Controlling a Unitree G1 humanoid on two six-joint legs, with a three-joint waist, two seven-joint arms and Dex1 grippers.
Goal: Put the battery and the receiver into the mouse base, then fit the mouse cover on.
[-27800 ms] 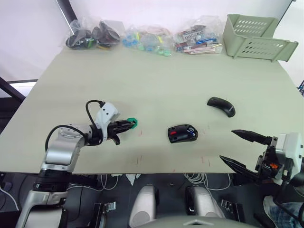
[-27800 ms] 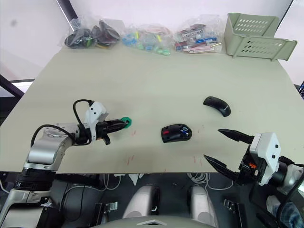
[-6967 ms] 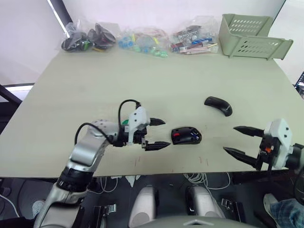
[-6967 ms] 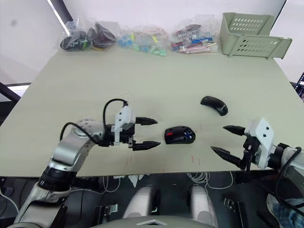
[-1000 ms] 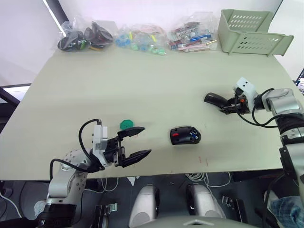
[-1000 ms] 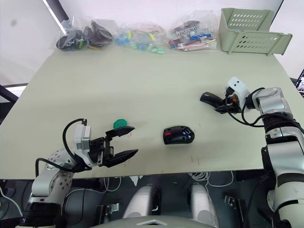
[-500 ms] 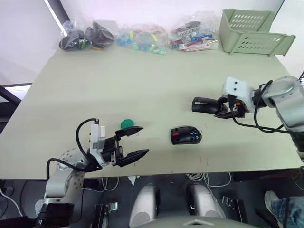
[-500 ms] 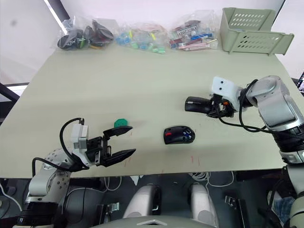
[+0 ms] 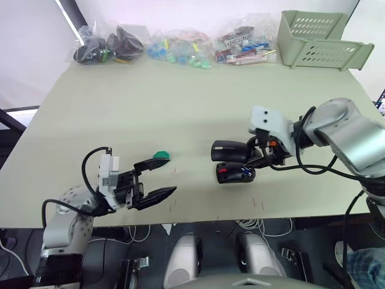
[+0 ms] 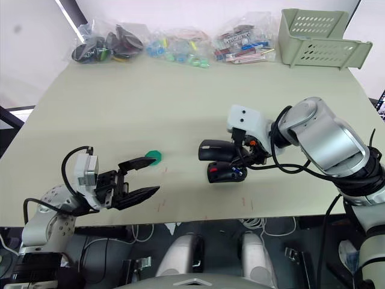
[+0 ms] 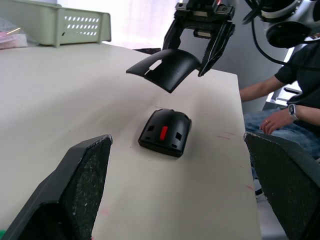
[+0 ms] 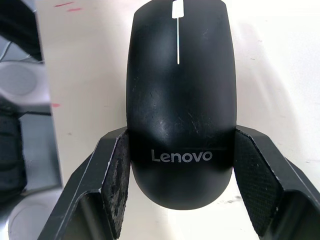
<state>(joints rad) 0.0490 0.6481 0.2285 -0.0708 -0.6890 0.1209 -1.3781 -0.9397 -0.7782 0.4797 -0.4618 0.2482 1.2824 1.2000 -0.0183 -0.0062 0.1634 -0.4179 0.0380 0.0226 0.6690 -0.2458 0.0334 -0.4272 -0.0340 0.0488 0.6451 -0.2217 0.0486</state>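
Note:
The black mouse base [image 9: 234, 173] with its red patch lies on the table near the front edge. A blue battery [image 9: 245, 174] sits in its compartment. The receiver is hidden. My right gripper [image 9: 260, 155] is shut on the glossy black mouse cover [image 9: 228, 150] and holds it level in the air, just above and slightly behind the base. In the right wrist view the cover [image 12: 180, 100] sits between both fingers [image 12: 117, 185]. My left gripper [image 9: 159, 178] is open and empty near the front left, well apart from the base. Its wrist view shows the cover [image 11: 167, 67] hovering over the base [image 11: 165, 132].
A green round disc [image 9: 161, 156] lies just beyond my left gripper's fingertips. Bags of parts [image 9: 180, 48] line the far edge, with a green basket [image 9: 319, 42] at the far right corner. A seated person [image 11: 285, 85] is beyond the table's right side.
My right gripper has carried the cover leftward from the table's right side to just above the base. The left gripper has drawn back a little toward the front left, now open.

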